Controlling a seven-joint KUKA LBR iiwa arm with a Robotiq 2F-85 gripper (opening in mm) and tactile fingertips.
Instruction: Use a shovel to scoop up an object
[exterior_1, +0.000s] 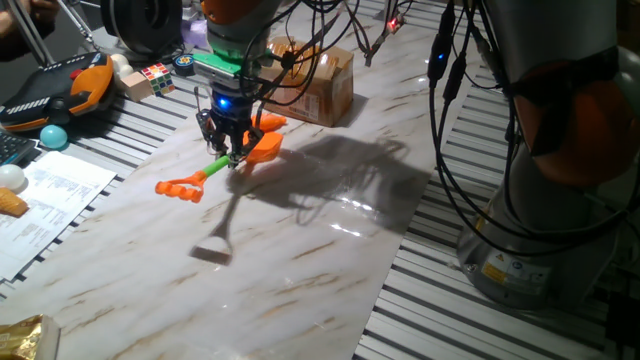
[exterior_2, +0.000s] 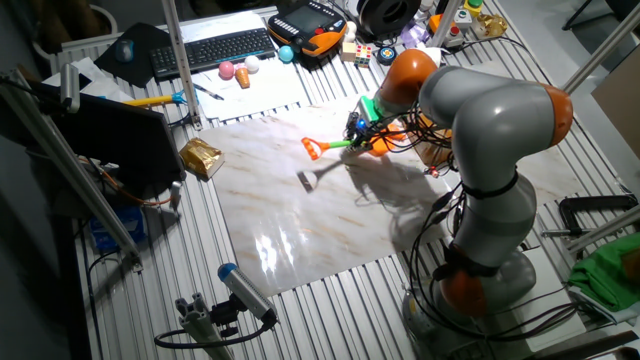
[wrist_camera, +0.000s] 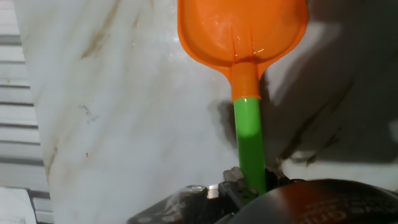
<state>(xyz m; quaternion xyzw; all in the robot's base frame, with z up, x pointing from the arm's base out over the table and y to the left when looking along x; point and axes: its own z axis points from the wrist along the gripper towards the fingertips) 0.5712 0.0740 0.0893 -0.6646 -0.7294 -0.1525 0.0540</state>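
While the marble-patterned slab of the desk (exterior_1: 300, 250) fills most of both fixed views, glossy and pale with brown veining and bordered by ribbed metal slats, a brown cardboard box (exterior_1: 325, 85) stands closed at its far edge, so its contents cannot be seen. Just in front of that box the tool (exterior_1: 228, 148) hangs over the slab with its fingers closed around the green shaft of the shovel (exterior_1: 215, 168). That shovel is smooth plastic: a broad, shallow, rounded orange blade (wrist_camera: 242, 28), a round bright green shaft, and an orange loop end (exterior_1: 181, 188) that points away from the box and hangs well clear of the slab. A dark shadow of the shovel falls on the marble beside it, the loop end included. In the hand view the shaft runs straight up from between the fingers to the blade, which shows no load. A small orange piece (exterior_1: 268, 123) shows just beside the tool, between it and the box; whether it is the object cannot be told at this size.
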